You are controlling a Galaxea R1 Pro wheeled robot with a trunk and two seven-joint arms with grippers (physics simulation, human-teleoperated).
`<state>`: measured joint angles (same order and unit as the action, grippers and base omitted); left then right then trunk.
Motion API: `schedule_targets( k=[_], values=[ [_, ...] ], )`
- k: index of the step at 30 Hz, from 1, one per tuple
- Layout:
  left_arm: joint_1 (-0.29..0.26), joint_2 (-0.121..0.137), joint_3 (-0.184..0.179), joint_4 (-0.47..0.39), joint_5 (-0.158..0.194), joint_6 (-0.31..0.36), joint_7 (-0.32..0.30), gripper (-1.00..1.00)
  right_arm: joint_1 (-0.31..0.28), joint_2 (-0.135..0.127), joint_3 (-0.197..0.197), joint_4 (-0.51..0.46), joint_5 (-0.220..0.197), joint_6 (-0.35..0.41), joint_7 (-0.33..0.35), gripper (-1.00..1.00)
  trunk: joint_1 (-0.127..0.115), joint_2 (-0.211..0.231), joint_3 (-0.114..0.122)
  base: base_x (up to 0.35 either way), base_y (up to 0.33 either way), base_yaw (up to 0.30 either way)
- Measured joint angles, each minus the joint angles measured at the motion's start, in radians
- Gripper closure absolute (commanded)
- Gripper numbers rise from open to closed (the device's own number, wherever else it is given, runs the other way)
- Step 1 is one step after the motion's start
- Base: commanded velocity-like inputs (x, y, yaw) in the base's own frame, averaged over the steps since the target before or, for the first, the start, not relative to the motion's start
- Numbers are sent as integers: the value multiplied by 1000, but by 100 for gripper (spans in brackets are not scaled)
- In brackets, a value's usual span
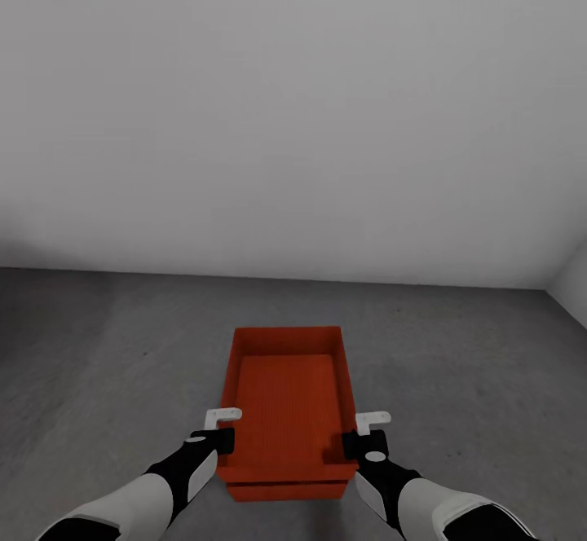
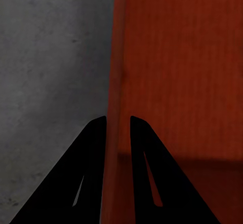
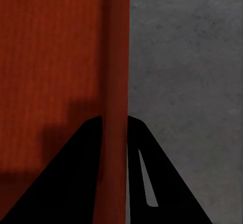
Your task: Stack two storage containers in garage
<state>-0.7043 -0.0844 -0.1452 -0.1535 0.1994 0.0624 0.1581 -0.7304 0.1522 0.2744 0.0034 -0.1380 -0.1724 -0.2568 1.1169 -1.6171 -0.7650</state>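
A red-orange lidless storage container (image 1: pixel 287 394) is in front of me in the garage, over the dark grey concrete floor (image 1: pixel 98 345). Under its near end shows the red-orange edge of the second storage container (image 1: pixel 285 490), lined up beneath it. My left gripper (image 1: pixel 222 437) is shut on the upper container's left wall, whose rim (image 2: pixel 115 82) runs between the black fingers (image 2: pixel 91 153). On the opposite side, my right gripper (image 1: pixel 360 437) is shut on the right wall (image 3: pixel 116 72), with one finger (image 3: pixel 142 153) outside it. I cannot tell whether the upper container rests on the lower one.
A plain pale grey wall (image 1: pixel 293 117) stands a short way beyond the containers. A second wall (image 1: pixel 575 280) meets it at the far right corner. Concrete floor spreads on both sides of the containers.
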Motion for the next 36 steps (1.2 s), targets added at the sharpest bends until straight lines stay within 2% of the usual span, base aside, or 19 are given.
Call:
schedule_targets(
  k=[14, 28, 36],
  values=[
    [0, 0, 0, -1, 0, 1, 0, 100, 0, 0, -1, 0, 1, 0, -1, 100, 4, -7, -3, 0, 0, 0],
    [0, 1, -2, -1, 1, 0, 0, 100, 0, 1, 0, 0, 0, -1, -1, 100, 58, -105, -47, 0, 0, 0],
    [0, 1, -2, -1, 1, -1, 0, 100, 0, 1, -1, 0, 1, -2, -2, 100, 58, -105, -47, 0, 0, 0]
  ],
)
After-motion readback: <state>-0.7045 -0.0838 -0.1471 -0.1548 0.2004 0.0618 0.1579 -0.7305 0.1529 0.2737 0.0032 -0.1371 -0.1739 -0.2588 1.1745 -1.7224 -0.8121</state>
